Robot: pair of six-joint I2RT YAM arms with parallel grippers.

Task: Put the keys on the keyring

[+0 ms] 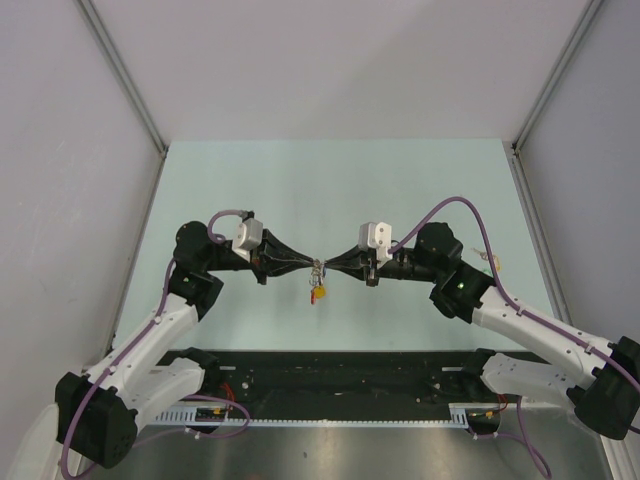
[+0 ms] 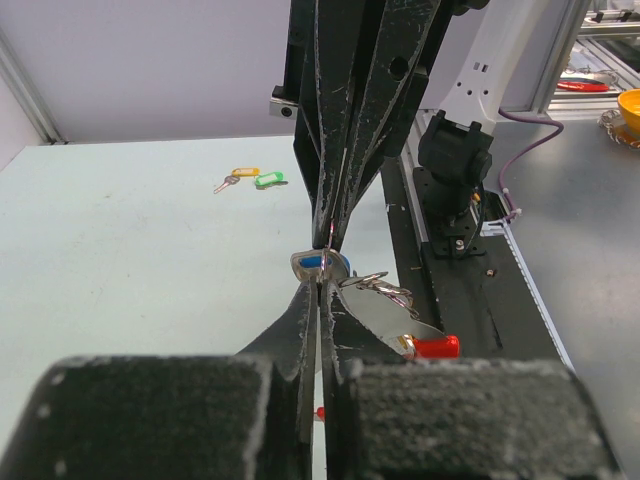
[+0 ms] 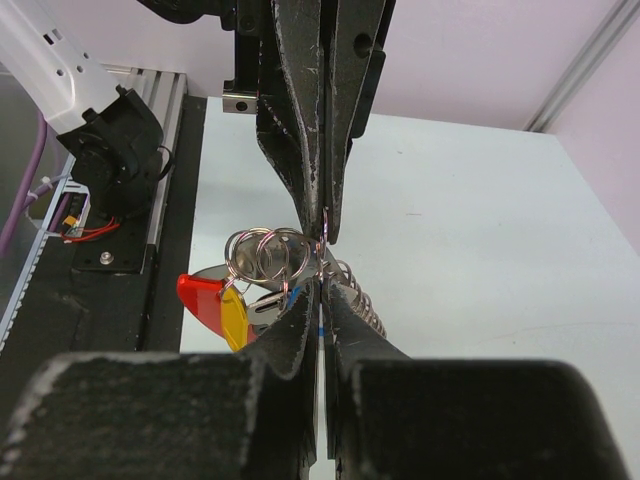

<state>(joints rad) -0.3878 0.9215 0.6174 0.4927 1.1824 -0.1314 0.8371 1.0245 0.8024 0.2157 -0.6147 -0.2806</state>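
My left gripper (image 2: 320, 288) and right gripper (image 3: 318, 292) are both squeezed fully shut, tip to tip over the middle of the table (image 1: 330, 190). Between them they pinch the keyring (image 3: 265, 255), so its thin silver loops hang in the air, not flat on the surface where I could not get at the wire. I cannot tell which gripper has the wire itself and which has metal next to it. A blue-headed key (image 2: 316, 262) sits right at the meeting point, touching both tips. I judge this is the key being worked onto the ring, with one side bracing while the other feeds. Just below, the red band (image 2: 437, 347) and a yellow tag (image 3: 233, 318) dangle freely, so at least one key seems to be on already. Farther off, well apart on the table beyond my right gripper, lie loose keys (image 2: 248, 177) with yellow and green tags, not yet threaded.
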